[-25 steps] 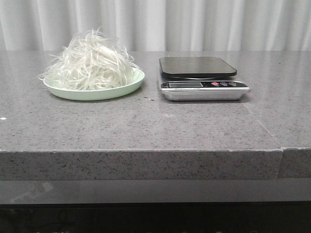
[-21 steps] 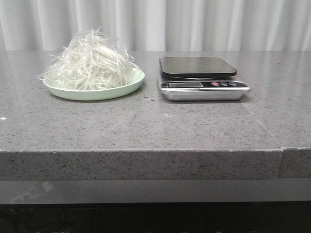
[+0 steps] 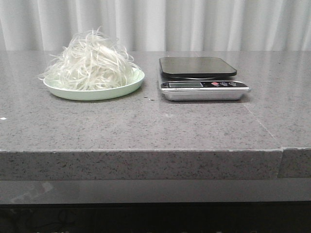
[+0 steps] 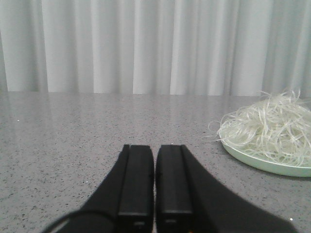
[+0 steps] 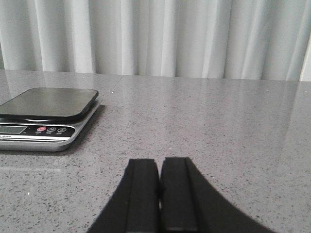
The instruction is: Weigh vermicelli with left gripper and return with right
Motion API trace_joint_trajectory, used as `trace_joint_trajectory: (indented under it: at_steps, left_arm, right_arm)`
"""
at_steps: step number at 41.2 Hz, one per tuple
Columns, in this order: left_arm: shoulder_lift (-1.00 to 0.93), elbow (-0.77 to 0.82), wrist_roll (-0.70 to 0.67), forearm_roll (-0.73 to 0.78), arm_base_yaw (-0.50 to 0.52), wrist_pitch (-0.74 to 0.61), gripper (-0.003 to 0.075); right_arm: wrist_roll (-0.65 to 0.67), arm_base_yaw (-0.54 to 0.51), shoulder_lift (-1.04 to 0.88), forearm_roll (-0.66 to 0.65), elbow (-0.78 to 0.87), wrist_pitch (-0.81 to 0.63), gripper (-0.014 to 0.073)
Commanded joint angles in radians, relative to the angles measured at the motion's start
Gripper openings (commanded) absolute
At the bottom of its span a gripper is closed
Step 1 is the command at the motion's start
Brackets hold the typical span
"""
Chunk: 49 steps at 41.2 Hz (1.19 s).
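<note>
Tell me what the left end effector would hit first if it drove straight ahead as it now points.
Probably nothing on the table: the left end effector, closed, points over bare counter toward the curtain. The noodles on their plate sit off to one side. Depth is hard to judge.

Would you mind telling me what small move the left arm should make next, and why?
Probably open the left pincer and swing it toward the vermicelli. Its fingers sit pressed together, holding nothing, low over bare table off to one side of the pale green plate. The noodles are heaped there untouched, and the scale platform beside the plate is bare, so weighing has not begun.
</note>
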Motion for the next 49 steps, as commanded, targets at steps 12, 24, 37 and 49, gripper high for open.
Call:
trace_joint_trajectory:
  at_steps: [12,24,37,49]
  left_arm:
    - [-0.020,-0.001,-0.012,-0.001,-0.002,-0.180,0.0145]
    - [-0.007,-0.236,-0.012,-0.001,-0.002,-0.157,0.0145]
    - [0.180,-0.603,-0.012,-0.001,-0.002,0.110,0.0145]
    - [0.399,-0.808,-0.012,-0.001,-0.002,0.369,0.0145]
  right_arm:
    - [0.002,0.003,-0.015,-0.010,-0.024,-0.176,0.0159]
    - [0.002,0.003,-0.006,-0.010,-0.269,0.010,0.0159]
    - [0.000,0.003,0.182,-0.011,-0.582,0.200,0.0159]
    - [-0.001,0.003,0.395,-0.011,-0.802,0.413,0.0159]
